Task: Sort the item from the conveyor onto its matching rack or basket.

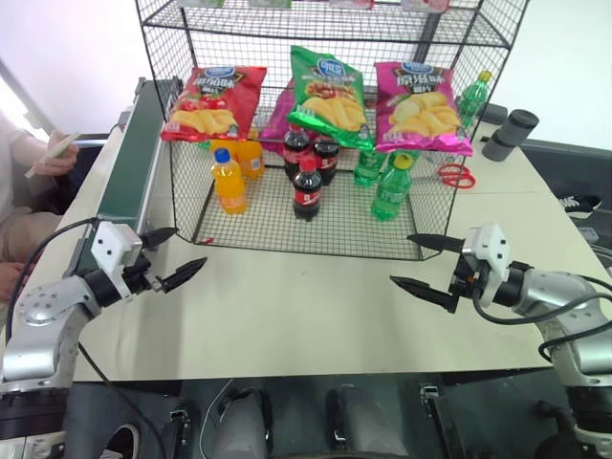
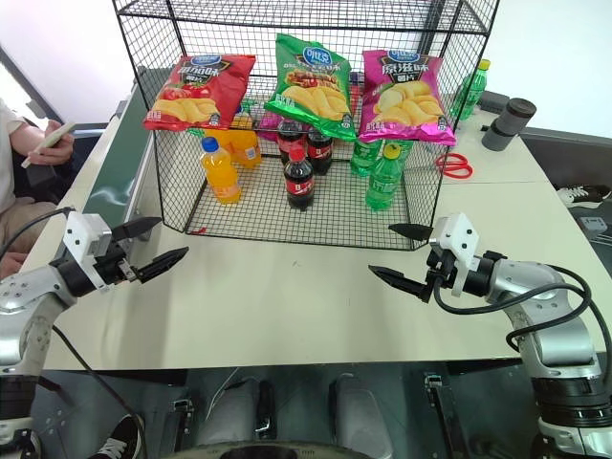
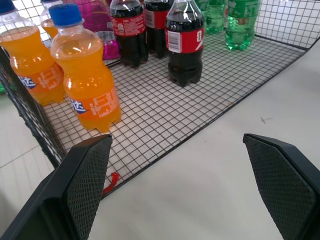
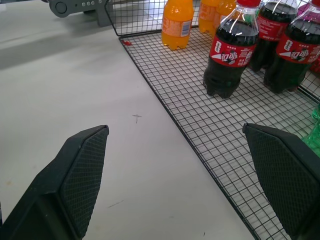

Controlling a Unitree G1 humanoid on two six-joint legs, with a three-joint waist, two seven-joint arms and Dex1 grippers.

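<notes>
The green crisp bag [image 1: 330,96] rests on the front edge of the black wire rack's [image 1: 440,215] middle tier, between a red bag [image 1: 212,101] and a pink bag [image 1: 421,108]. The dark green conveyor [image 1: 134,163] runs along the table's left side, and its visible belt carries nothing. My left gripper [image 1: 189,246] hovers open over the table, near the rack's front left corner, holding nothing. My right gripper [image 1: 401,258] hangs open and unladen in front of the rack's right front corner. In the wrist views both pairs of black fingers [image 3: 90,175] [image 4: 80,175] stand wide apart.
On the rack's bottom mesh stand orange soda bottles [image 1: 229,181], cola bottles [image 1: 307,190] and green bottles [image 1: 392,188]. Red scissors [image 1: 457,176] and two dark cylinders [image 1: 512,134] lie at the back right. A person holding a phone [image 1: 53,153] sits left of the conveyor.
</notes>
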